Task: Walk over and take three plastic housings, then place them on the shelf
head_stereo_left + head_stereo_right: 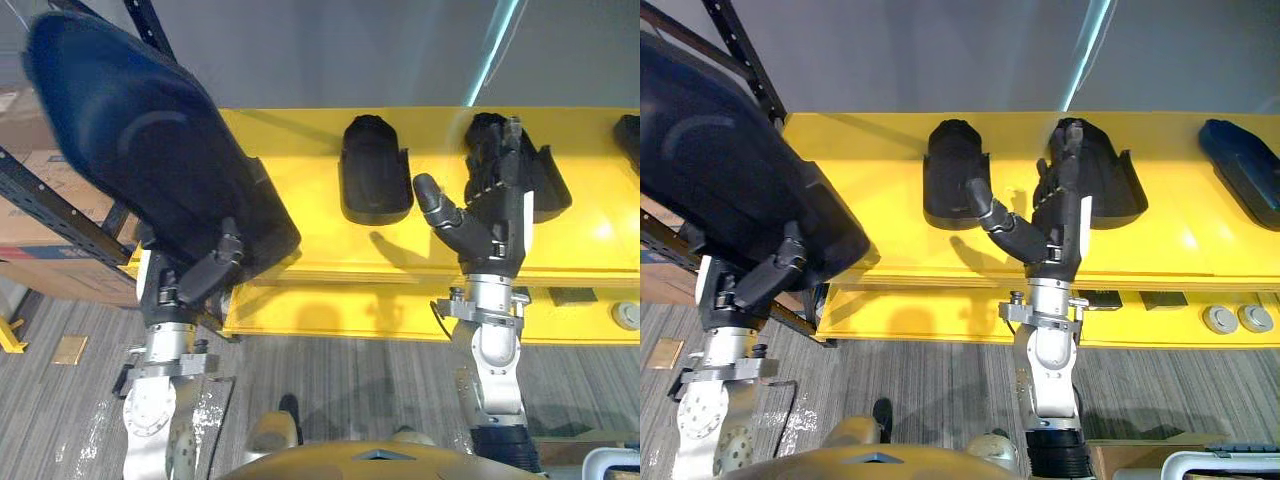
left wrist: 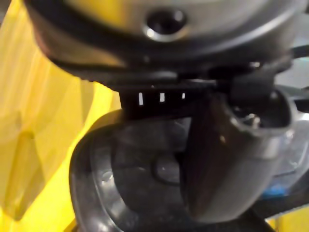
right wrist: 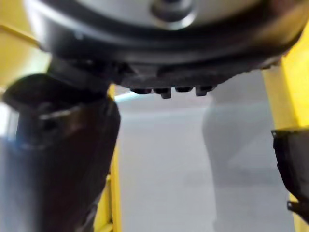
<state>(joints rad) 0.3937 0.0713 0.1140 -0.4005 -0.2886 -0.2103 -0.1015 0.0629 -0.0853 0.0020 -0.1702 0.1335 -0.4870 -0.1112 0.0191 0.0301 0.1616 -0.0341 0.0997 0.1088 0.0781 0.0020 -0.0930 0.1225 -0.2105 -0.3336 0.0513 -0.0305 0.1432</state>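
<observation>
Gripping big black plastic housing [image 1: 140, 150] in curled left hand [image 1: 195, 275], beside yellow shelf [image 1: 300, 150]; right hand [image 1: 490, 215], fingers straight, over shelved housing [image 1: 548, 185]. Risking slip from shallow grip, or nudging neighbouring housing [image 1: 375, 170].

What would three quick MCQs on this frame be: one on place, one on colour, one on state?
1. Where is the right robot hand?
A. On the floor.
B. Stretched over a black housing lying on the shelf.
C. On a cardboard box.

2. What colour is the shelf?
A. Green.
B. White.
C. Yellow.

3. What state is the left robot hand in?
A. Shut on a large black housing.
B. Open and empty.
C. Flat on the shelf.

Answers:
1 B: its straight fingers reach across that black housing on the shelf top.
2 C: both shelf levels are bright yellow.
3 A: its thumb curls round the large black housing's edge.
</observation>
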